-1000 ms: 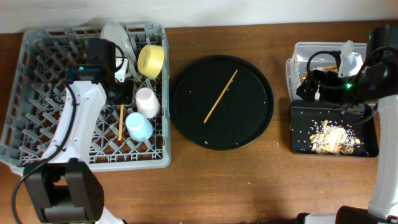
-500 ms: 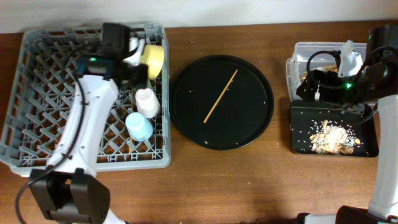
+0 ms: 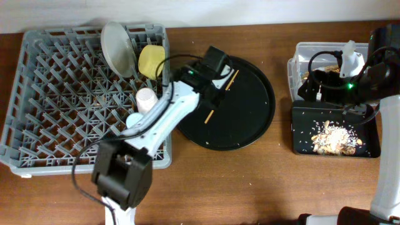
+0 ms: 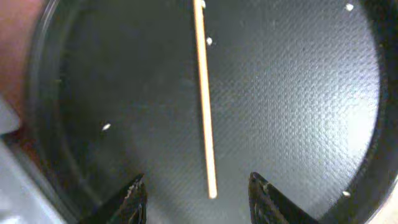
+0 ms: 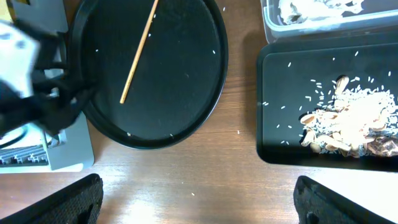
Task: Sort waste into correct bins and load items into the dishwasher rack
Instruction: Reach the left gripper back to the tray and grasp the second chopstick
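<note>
One wooden chopstick point(image 3: 232, 78) lies on the round black tray point(image 3: 256, 119); it also shows in the left wrist view point(image 4: 204, 93). My left gripper point(image 3: 212, 94) hovers over it, open, with the chopstick's near end between the fingertips point(image 4: 198, 199). The grey dishwasher rack point(image 3: 62, 94) holds the plate point(image 3: 117, 47), yellow bowl point(image 3: 152, 60), white cup point(image 3: 147, 100) and blue cup point(image 3: 134, 119). My right gripper point(image 3: 312, 84) is open and empty point(image 5: 198, 199) beside the bins. The clear tub point(image 3: 300, 53) holds white tissue point(image 5: 311, 7). The flat black tray point(image 3: 369, 147) holds food scraps point(image 3: 334, 139).
The round black tray sits between the rack and the bins. Small rice grains are scattered on it and on the brown table point(image 5: 242, 132). My left arm stretches across the rack's right edge.
My left arm has swung right, from the rack to over the round black tray and the chopstick. The plate now stands uncovered in the rack. The right arm has not moved.
</note>
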Motion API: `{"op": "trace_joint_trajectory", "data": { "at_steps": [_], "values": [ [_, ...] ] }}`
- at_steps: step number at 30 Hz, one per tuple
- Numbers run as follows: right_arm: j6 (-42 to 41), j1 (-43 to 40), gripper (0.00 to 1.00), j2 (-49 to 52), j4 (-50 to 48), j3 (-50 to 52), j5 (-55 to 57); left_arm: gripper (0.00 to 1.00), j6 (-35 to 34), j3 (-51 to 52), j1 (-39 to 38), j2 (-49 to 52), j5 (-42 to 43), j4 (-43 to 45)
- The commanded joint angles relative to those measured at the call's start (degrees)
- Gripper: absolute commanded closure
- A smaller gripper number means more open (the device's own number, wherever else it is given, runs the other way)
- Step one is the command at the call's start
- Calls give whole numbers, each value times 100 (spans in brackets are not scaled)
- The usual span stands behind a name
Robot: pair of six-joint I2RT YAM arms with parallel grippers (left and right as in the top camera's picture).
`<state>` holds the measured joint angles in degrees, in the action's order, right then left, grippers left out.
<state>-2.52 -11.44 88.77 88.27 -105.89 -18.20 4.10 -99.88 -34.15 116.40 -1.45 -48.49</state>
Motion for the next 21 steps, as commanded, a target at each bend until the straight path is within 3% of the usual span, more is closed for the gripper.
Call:
{"op": "trace_joint_trajectory", "data": {
  "at_steps": [1,18,21],
  "values": [
    [61,-22,2,4,-2,15,50,49,212,-42,-46,431,20,225],
    [61,-22,2,4,-2,15,50,45,782,-42,-59,1499,22,564],
    [61,-22,2,4,-2,15,50,56,782,-42,-59,1506,22,586]
  ]
}}
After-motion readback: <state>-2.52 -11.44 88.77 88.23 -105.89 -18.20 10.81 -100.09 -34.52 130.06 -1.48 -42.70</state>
